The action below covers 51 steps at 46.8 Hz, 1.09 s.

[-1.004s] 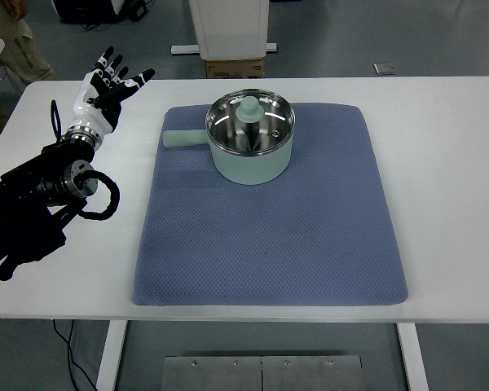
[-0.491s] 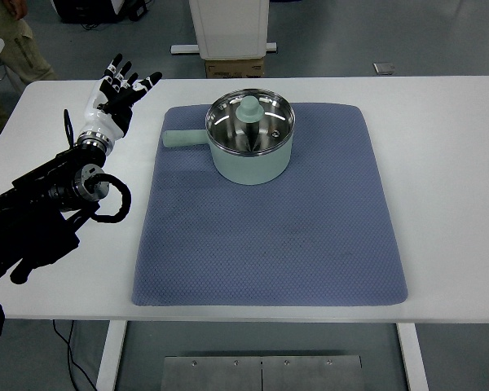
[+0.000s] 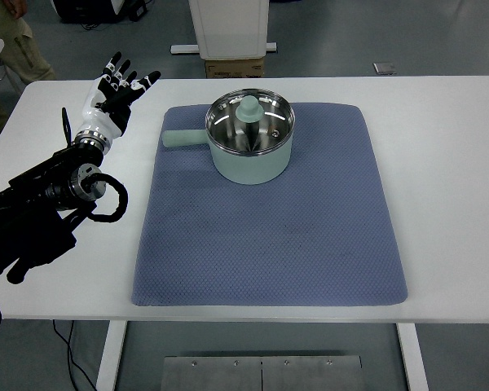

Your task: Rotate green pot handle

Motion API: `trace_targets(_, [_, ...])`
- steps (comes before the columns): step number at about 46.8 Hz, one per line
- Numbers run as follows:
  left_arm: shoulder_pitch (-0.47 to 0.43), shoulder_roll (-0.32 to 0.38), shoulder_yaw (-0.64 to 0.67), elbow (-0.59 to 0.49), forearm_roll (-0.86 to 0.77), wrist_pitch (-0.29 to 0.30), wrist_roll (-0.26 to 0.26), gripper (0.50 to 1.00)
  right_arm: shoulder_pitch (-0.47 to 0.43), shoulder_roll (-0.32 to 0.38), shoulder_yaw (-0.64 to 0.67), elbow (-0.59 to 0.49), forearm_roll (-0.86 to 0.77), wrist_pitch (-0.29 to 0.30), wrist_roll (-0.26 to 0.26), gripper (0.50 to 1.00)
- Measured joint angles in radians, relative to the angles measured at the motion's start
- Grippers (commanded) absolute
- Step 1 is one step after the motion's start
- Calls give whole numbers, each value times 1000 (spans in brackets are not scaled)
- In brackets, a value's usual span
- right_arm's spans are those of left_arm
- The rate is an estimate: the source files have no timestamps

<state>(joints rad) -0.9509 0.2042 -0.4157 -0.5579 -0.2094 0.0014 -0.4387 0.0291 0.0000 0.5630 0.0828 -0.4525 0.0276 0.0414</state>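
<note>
A pale green pot (image 3: 251,159) with a glass lid and green knob (image 3: 250,107) stands on the far part of a blue mat (image 3: 269,236). Its green handle (image 3: 184,138) points left. My left hand (image 3: 114,90) is raised over the table to the left of the mat, a short way left of the handle and not touching it. Its fingers (image 3: 133,81) are spread open and hold nothing. My right arm is out of view.
The white table (image 3: 448,147) carries the mat. A white stand and a cardboard box (image 3: 235,67) are behind the table's far edge. A person's leg (image 3: 16,41) shows at the top left.
My left arm moved right and a little forward, bringing the open hand closer to the pot handle, mostly in the first half second. The pot has not moved.
</note>
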Motion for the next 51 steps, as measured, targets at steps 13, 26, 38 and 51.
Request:
trace_targets(13, [2,1,0,1,5,-6,1,1000,0,0,0,0,0,0,0,1000])
trace_targets(26, [3,3,2,1,5,-7,1,1000,0,0,0,0,0,0,0,1000])
trace_targets(38, [-1,-5,0,6,24,-4,1,1000,0,0,0,0,0,0,0,1000])
trace_targets(51, [10,-6,0,20,37,-8,0,1000,1,0,-1,2,-1,3,0,1000])
